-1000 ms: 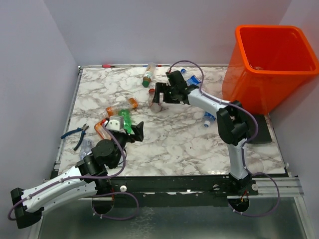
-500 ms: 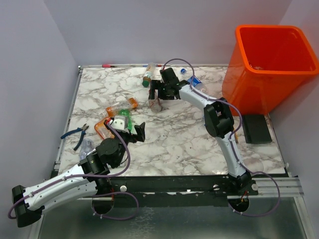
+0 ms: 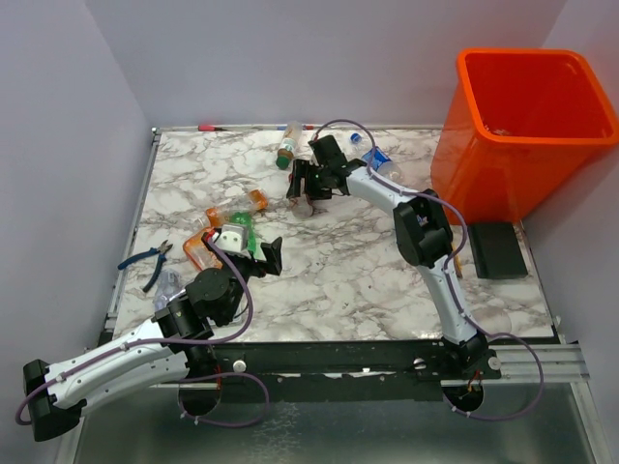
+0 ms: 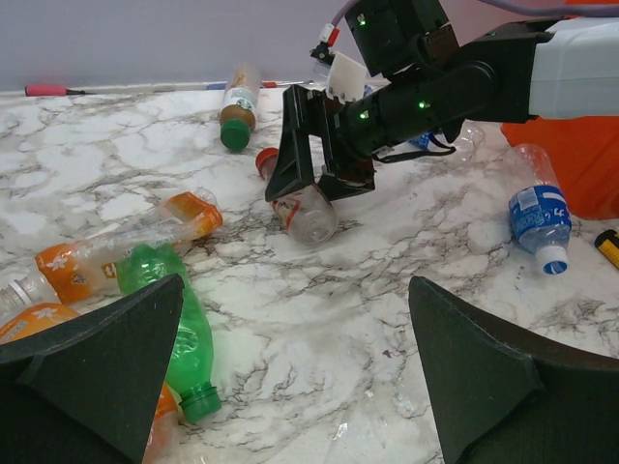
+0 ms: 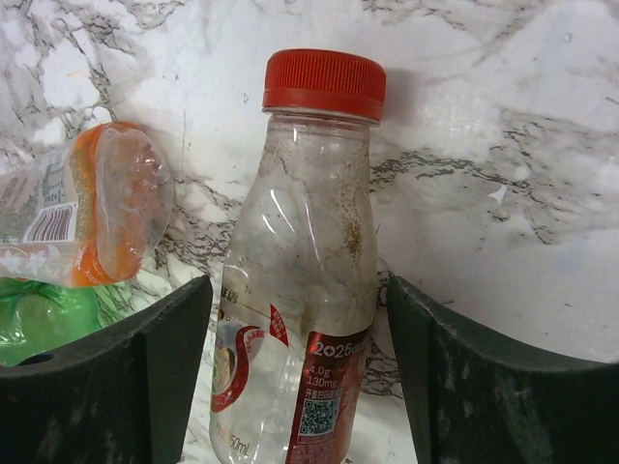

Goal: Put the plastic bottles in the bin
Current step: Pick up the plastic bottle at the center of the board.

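Observation:
My right gripper (image 3: pixel 303 190) is open and low over the far middle of the table, its jaws standing either side of a clear bottle (image 5: pixel 300 290) with a red cap and red label, with narrow gaps on both sides. That bottle (image 4: pixel 306 215) lies on the marble. My left gripper (image 4: pixel 300 387) is open and empty, above bare marble near a green bottle (image 4: pixel 174 319) and orange bottles (image 4: pixel 126 246). A blue-label bottle (image 4: pixel 535 208) lies to the right. The orange bin (image 3: pixel 484 164) stands at the far right.
A brown bottle with a green cap (image 3: pixel 286 150) and a blue-label bottle (image 3: pixel 377 159) lie near the back edge. Blue-handled pliers (image 3: pixel 150 259) lie at the left edge. A dark pad (image 3: pixel 498 249) lies in front of the bin. A red pen (image 3: pixel 213 127) lies along the back edge.
My right gripper has swung left and come down around the red-capped bottle. My left gripper has shifted slightly and stays open.

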{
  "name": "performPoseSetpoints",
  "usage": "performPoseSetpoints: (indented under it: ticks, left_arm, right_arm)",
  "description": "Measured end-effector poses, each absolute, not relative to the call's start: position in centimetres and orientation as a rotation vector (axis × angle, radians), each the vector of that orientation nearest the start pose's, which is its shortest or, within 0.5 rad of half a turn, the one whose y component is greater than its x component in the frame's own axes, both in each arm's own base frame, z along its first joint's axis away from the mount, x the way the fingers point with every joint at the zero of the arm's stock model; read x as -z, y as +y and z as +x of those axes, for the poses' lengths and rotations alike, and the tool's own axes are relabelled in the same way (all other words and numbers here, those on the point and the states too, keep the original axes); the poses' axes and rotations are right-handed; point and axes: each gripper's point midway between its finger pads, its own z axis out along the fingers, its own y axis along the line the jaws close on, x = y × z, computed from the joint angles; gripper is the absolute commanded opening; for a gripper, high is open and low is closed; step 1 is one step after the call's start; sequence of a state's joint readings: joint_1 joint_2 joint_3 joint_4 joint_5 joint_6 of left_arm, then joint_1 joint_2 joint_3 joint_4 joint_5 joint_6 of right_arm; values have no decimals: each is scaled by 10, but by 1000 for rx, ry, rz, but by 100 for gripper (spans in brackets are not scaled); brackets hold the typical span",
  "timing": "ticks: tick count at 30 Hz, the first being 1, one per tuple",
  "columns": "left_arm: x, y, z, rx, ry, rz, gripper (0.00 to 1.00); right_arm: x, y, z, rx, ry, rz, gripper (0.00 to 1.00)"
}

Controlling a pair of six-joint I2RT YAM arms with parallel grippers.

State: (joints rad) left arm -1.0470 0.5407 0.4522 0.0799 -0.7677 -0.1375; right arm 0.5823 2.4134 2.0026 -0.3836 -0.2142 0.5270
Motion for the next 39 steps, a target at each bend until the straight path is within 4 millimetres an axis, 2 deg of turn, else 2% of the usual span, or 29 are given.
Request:
performPoseSetpoints:
  ticks: [8,13,17,18,20,23,26,29,32,39]
  left_arm:
    - [-243,-156,226,322,1585,124,99]
    - [-243,-158,225,325,1587,131,99]
    - [-243,-157,225,327,1586,130,99]
    - [-244,-157,225,330,1583,127,99]
    - [-247,-156,224,340,1574,118,99]
    - [-252,-155,221,388,1555,89,99]
    - [-265,-161,216,503,1513,50,99]
    - [-283,-175,209,654,1462,29,99]
    - [-298,-201,199,825,1418,63,99]
    - [-320,-273,172,1163,1374,260,99]
  right_arm:
    - [-40,388,472,-814,2487,-168,43]
    - [-40,383,465,-838,2465,-144,39]
    - [-56,364,438,-848,2448,-126,35]
    - [-67,360,430,-861,2421,-126,34]
    - [-102,351,415,-902,2340,-127,33]
    - [-178,341,398,-994,2120,-142,32]
    - [-255,321,366,-1090,1874,-145,31]
    - [-309,303,333,-1188,1658,-137,31]
    - [-331,292,307,-1289,1532,-118,31]
    - [-335,284,270,-1496,1437,-68,31]
